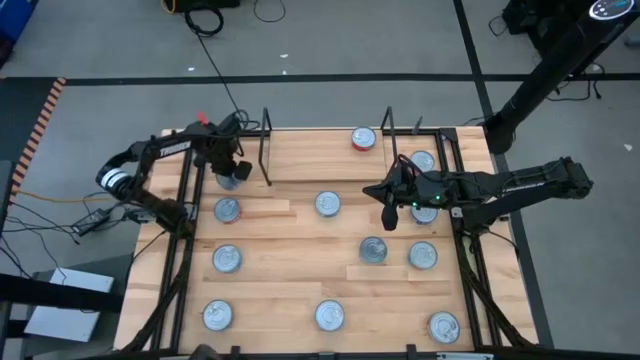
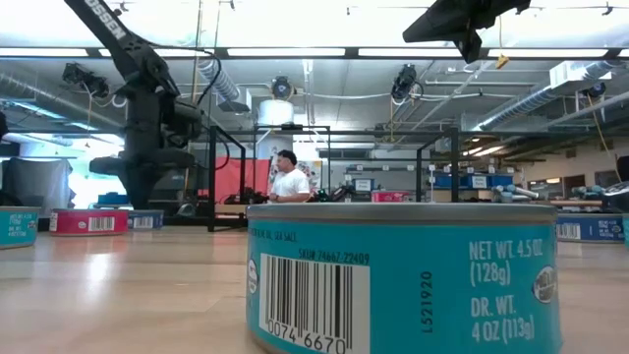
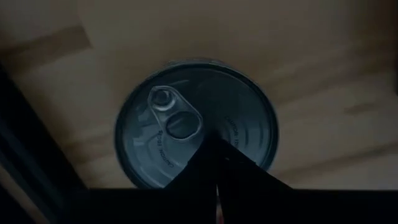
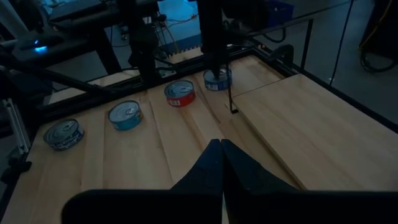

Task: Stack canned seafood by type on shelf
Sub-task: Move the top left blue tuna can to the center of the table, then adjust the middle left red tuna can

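My left gripper (image 1: 229, 172) hangs over a tin (image 3: 196, 121) at the far left of the wooden surface (image 1: 290, 290), its fingers (image 3: 217, 177) pressed together with nothing between them; the tin's silver lid and pull tab sit right below their tips. My right gripper (image 1: 388, 215) is raised above the middle right of the surface, fingers (image 4: 221, 168) likewise shut and holding nothing. The shelf (image 1: 320, 155) is the light board along the far edge, with black wire uprights (image 1: 266, 150) at both ends; a red-labelled tin (image 1: 363, 138) sits on it toward the right. The other tins are spread singly over the surface in loose rows, well apart from one another, with one (image 1: 330, 316) at the near edge in the middle and one (image 1: 372, 250) just near of my right gripper. From table height a teal-blue tin (image 2: 403, 280) fills the foreground, and a red one (image 2: 88, 222) shows at the far left. Beyond the surface is a large workshop room with strip lights on the ceiling, pipes and black frames, and a person (image 2: 289, 180) in a white shirt stands far back. Grey floor with cables surrounds the table.
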`<action>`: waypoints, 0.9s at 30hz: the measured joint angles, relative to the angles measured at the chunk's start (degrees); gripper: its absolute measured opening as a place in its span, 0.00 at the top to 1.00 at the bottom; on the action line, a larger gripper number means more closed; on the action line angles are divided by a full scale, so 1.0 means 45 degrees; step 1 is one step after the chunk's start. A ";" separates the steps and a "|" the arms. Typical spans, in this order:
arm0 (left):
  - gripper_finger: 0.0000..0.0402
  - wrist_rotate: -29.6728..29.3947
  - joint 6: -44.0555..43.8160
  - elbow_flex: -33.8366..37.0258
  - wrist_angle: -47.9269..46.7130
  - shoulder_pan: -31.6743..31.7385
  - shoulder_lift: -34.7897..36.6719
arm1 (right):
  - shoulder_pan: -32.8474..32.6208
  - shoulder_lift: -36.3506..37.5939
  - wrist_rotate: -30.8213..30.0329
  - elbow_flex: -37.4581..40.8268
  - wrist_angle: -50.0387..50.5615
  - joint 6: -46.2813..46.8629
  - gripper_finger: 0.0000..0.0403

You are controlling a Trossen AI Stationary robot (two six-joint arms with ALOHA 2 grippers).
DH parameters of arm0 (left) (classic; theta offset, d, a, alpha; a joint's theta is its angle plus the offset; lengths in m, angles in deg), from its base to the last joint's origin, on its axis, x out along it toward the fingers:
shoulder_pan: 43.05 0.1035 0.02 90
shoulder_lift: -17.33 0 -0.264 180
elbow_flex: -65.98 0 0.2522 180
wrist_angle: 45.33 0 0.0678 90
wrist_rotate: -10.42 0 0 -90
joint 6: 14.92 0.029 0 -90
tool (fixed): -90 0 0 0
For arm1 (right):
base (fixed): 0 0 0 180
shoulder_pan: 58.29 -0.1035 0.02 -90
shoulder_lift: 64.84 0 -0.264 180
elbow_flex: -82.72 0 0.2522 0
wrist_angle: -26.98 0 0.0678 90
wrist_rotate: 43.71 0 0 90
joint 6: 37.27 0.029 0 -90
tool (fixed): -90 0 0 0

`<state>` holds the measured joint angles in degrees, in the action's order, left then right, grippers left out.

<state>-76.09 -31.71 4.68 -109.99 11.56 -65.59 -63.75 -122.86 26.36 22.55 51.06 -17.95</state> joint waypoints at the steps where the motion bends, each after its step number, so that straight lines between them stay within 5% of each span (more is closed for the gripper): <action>1: 1.00 0.0041 0.0004 0.0011 -0.0085 -0.0150 0.0329 | 0.0000 0.0000 0.0000 0.0000 0.0001 0.0000 0.99; 11: 1.00 0.0976 -0.0391 0.0021 -0.1308 -0.2271 0.3948 | 0.0069 0.0000 0.0000 0.0000 0.0001 0.0000 0.99; 22: 1.00 0.1164 -0.1016 0.0046 -0.1240 -0.5645 0.4130 | 0.0340 0.0000 0.0005 0.0000 -0.0004 0.0000 0.99; 27: 1.00 0.1156 0.0404 0.0046 -0.1228 -0.6901 0.4126 | 0.0340 0.0000 0.0006 0.0000 -0.0009 0.0000 0.99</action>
<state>-70.89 -29.89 4.88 -115.52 -19.50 -47.02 -62.22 -122.86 26.39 22.55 51.02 -17.96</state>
